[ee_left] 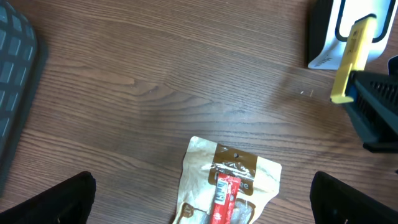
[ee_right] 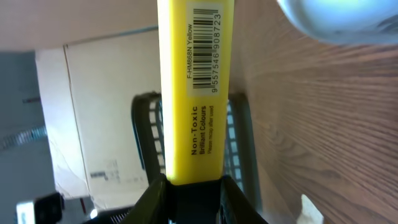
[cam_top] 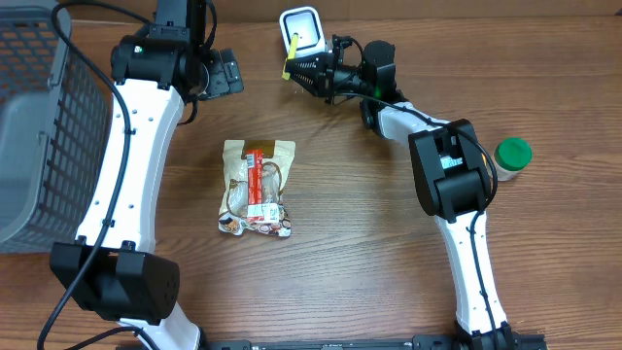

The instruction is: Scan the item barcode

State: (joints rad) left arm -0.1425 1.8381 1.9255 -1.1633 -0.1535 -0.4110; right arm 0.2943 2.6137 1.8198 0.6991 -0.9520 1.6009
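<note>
The slim yellow plastic highlighter pen [ee_right: 196, 93], its barcode label facing the wrist camera, is clamped in the right gripper [ee_right: 189, 186] just beside the white boxy scanner [cam_top: 301, 29]. The left gripper [cam_top: 224, 72] gapes wide near a tan snack packet [cam_top: 258, 187] on the wooden counter [cam_top: 360, 224].

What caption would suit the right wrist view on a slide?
Right gripper holds a yellow marker, barcode in plain view, close to the white scanner.
</note>
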